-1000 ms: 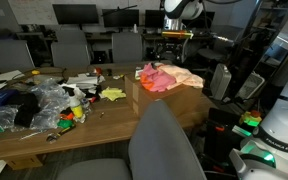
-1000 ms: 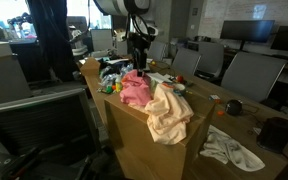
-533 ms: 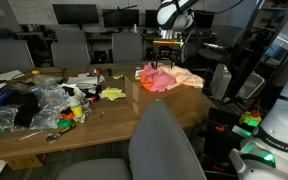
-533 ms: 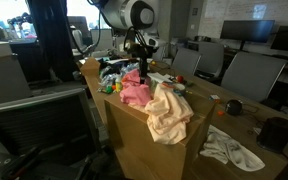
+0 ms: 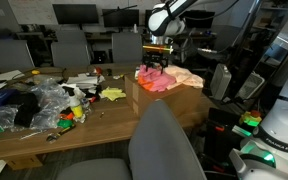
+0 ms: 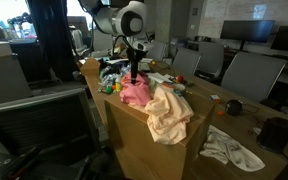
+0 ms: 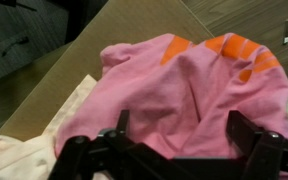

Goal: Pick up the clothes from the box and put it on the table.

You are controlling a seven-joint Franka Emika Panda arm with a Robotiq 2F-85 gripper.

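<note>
In an exterior view, the gripper point(image 5: 156, 63) hangs directly over the pink cloth point(image 5: 156, 81), which lies on top of the box point(image 5: 191, 104). In an exterior view, a cream cloth point(image 6: 170, 115) drapes over the box rim. Wrist view: jaws spread either side of the pink cloth; contact is possibly not made.

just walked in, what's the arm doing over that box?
The Panda's gripper hangs low over the cardboard box, with its fingers open on either side of the pink garment with orange stripes. Nothing is gripped yet. A cream garment drapes over the box's edge beside it. The wooden table next to the box is cluttered with plastic bags and small items.
</note>
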